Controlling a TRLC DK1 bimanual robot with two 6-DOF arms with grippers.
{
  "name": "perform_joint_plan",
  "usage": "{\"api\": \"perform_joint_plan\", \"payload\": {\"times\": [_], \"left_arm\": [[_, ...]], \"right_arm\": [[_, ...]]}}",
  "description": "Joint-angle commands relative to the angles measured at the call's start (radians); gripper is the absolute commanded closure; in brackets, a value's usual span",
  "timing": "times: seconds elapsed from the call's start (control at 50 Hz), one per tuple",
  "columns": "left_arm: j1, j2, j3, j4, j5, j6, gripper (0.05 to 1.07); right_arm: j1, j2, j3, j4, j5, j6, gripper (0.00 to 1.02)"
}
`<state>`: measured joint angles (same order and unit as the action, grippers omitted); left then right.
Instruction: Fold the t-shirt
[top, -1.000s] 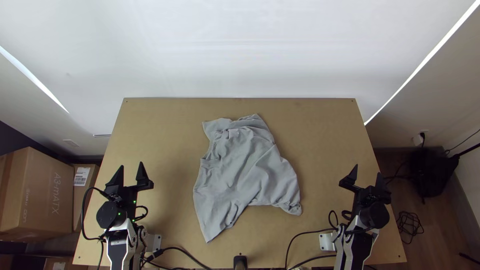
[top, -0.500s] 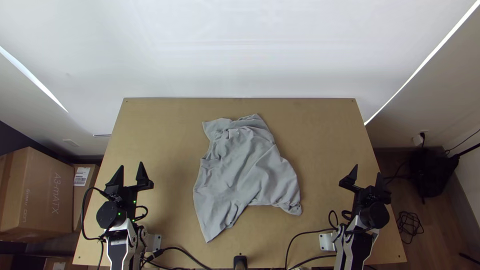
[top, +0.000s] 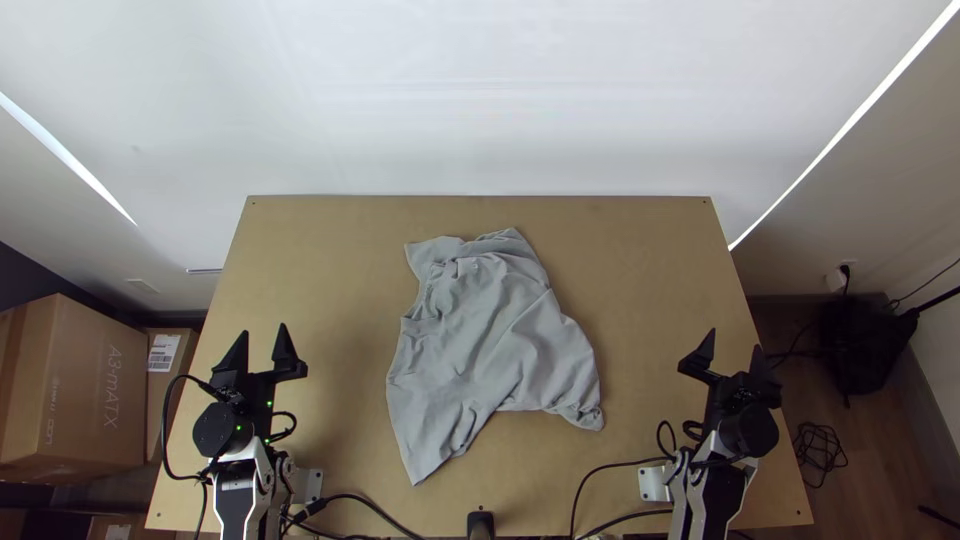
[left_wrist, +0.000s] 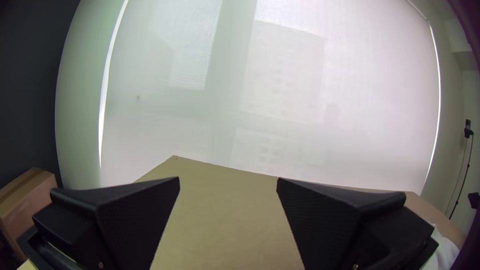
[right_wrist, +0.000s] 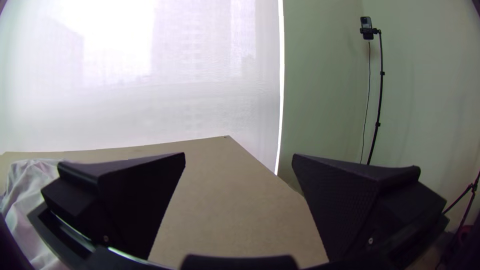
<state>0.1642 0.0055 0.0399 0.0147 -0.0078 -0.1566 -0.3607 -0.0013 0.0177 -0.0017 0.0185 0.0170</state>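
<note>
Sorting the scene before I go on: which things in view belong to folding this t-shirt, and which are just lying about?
For the job:
grey t-shirt, rumpled on the table
left hand, open
right hand, open

Just lying about:
large cardboard box left of the table
coiled black cable on the floor
phone on a stand

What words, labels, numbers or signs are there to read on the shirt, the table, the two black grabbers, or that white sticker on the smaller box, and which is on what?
T-shirt: no text visible.
Table: none visible.
Left gripper and right gripper: none visible.
White sticker on the smaller box: has print, too small to read.
</note>
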Motion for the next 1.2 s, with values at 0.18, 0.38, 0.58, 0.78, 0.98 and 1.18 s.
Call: {"api": "perform_joint_plan", "payload": {"times": [0.18, 0.38, 0.58, 0.78, 0.98, 1.18], "left_arm": [[-0.014, -0.007, -0.017, -0.027, 0.008, 0.06, 0.1], [-0.042, 0.056, 0.12, -0.202, 0.009, 0.097, 0.1], [-0.1, 0.393, 0.371, -0.263, 0.011, 0.092, 0.1], [-0.25, 0.688, 0.673, -0.498, 0.011, 0.022, 0.1], [-0.422, 0.857, 0.799, -0.662, 0.029, -0.132, 0.1], [-0.482, 0.988, 0.805, -0.731, 0.115, -0.242, 0.1]], "right_arm": [[0.023, -0.005, -0.009, -0.012, 0.005, 0.034, 0.04], [0.032, 0.001, 0.019, -0.021, 0.005, 0.008, 0.04], [0.039, 0.06, 0.137, -0.135, 0.005, 0.008, 0.04], [0.04, 0.267, 0.33, -0.27, 0.003, 0.032, 0.04], [0.043, 0.488, 0.568, -0.518, 0.001, 0.12, 0.04], [0.095, 0.618, 0.754, -0.759, -0.017, 0.215, 0.04]]}}
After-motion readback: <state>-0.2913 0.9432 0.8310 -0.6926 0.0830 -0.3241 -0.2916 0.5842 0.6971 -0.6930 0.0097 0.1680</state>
